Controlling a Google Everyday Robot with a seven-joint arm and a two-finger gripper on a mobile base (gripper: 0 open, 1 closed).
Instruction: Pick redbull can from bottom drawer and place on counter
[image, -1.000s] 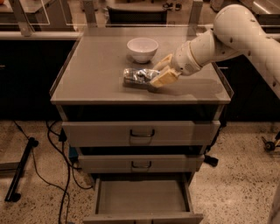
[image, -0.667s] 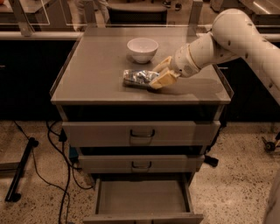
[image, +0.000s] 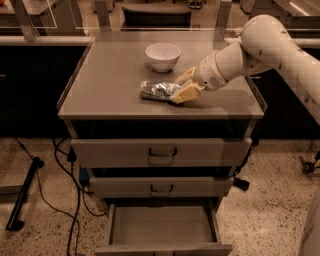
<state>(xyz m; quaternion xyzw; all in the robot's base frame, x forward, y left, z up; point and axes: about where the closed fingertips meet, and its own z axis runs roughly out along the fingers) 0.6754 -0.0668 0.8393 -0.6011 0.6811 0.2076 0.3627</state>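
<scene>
At frame centre my hand (image: 176, 91) opens at the redbull can (image: 159, 90), lying on the tabletop (image: 110, 85); I should release gently to prevent rolling.

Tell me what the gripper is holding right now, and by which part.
Cannot tell: the gripper sits at the arm-side end of the redbull can, which lies on the counter.

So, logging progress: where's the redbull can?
Camera view: the redbull can lies on the counter, in front of the white bowl, pincer at its right end.
</scene>
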